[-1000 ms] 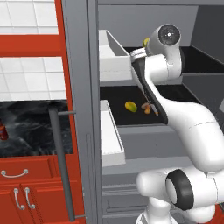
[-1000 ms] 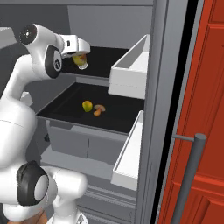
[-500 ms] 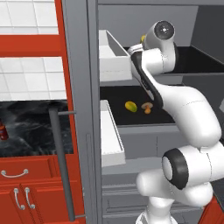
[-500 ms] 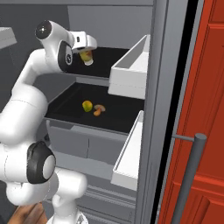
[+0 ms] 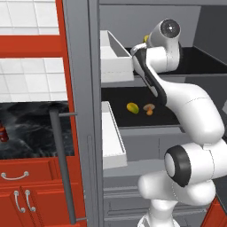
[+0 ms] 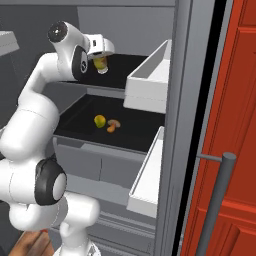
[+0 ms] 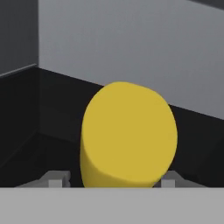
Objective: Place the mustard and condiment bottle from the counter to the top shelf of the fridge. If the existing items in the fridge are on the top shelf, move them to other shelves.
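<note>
The mustard (image 7: 129, 135), a yellow bottle, is held in my gripper above the fridge's black top shelf (image 6: 127, 67) and is seen between my fingertips in the hand view. My gripper (image 6: 102, 59) reaches into that shelf with its jaws closed on the mustard (image 6: 101, 65). A sliver of the mustard (image 5: 145, 39) peeks past the hand. The yellow-green fruit (image 5: 132, 107) and the orange-tan mushroom piece (image 5: 149, 108) lie on the shelf below. The dark red condiment bottle (image 5: 2, 133) stands on the marble counter (image 5: 31, 128) at far left.
White door bins (image 5: 113, 57) (image 5: 111, 137) hang on the open fridge door, close to the left of my arm. The door's grey bar handle (image 5: 62, 164) stands in front of the counter. A red cabinet panel (image 6: 235, 100) with a bar handle (image 6: 217, 200) fills the right.
The hand has moved further in over the top shelf with the mustard, and the jaws still hold the bottle. The fruit and mushroom piece have stayed put.
</note>
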### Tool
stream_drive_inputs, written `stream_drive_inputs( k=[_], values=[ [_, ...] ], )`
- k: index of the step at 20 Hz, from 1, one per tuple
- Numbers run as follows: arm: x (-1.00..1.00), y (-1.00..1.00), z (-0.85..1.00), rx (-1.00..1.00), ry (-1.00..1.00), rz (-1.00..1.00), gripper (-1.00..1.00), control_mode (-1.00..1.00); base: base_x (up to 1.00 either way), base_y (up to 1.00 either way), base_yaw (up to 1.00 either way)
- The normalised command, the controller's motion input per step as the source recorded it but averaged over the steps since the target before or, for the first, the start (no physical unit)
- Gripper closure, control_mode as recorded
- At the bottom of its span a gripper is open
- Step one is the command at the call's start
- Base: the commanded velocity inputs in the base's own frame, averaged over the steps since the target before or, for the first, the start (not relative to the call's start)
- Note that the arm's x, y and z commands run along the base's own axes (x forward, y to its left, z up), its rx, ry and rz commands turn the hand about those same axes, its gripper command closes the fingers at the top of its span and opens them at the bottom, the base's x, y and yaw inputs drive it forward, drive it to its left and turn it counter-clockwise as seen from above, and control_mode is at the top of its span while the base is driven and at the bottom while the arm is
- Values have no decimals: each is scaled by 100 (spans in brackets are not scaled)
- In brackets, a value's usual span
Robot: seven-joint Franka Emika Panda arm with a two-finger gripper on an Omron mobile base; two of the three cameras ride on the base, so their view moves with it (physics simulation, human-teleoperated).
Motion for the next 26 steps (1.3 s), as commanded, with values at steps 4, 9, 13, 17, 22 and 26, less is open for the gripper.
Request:
stream_drive_inputs(
  k=[4,9,13,17,22,26],
  values=[
    [0,0,0,0,0,0,-100,-100,0,0,0],
    [4,0,0,0,0,0,-100,-100,0,0,0],
    [19,0,0,0,-1,0,-100,-100,0,0,0],
    [10,0,0,0,0,0,-100,-100,0,0,0],
    [29,0,0,0,0,0,-100,-100,0,0,0],
    [29,0,0,0,0,0,-100,-100,0,0,0]
  ],
)
